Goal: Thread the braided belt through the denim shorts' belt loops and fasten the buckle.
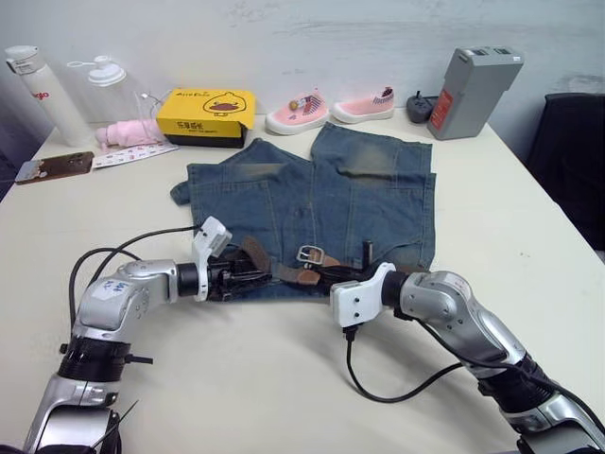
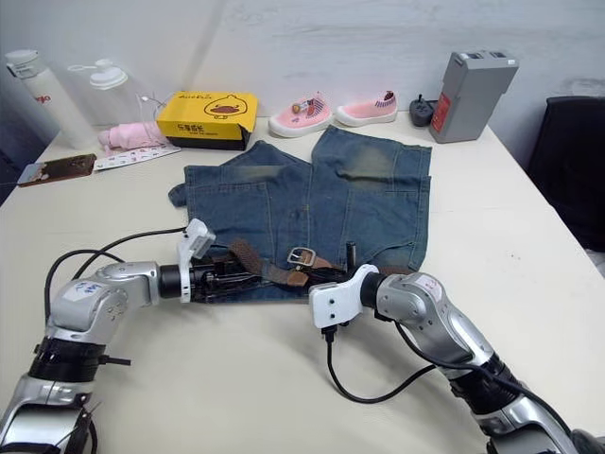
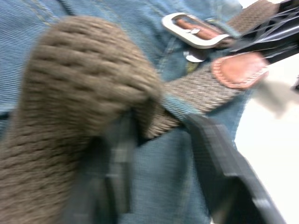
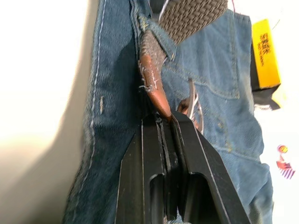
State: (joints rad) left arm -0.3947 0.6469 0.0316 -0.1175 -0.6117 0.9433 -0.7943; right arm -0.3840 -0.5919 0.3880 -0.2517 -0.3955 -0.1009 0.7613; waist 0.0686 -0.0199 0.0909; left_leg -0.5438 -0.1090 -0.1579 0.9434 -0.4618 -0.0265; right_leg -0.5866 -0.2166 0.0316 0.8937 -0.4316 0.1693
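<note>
The denim shorts (image 1: 359, 189) lie flat on the table with the waistband toward me. The braided belt (image 1: 257, 253) runs along that waistband, and its silver buckle (image 1: 311, 253) rests on the denim near the middle. My left gripper (image 1: 260, 274) is at the waistband's left part, its fingers (image 3: 224, 172) standing apart over the denim, with a hump of belt (image 3: 79, 93) bulging beside one of them. The strap passes under a belt loop (image 3: 176, 106). My right gripper (image 4: 163, 119) is shut on the belt's brown leather tip (image 4: 156, 88), just right of the buckle.
At the table's far side stand a yellow box (image 1: 206, 115), two pink shoes (image 1: 298, 112), a grey device (image 1: 473, 92) and two bottles (image 1: 43, 95). A phone (image 1: 55, 167) lies at the left. A black chair (image 1: 572, 161) stands beyond the right edge.
</note>
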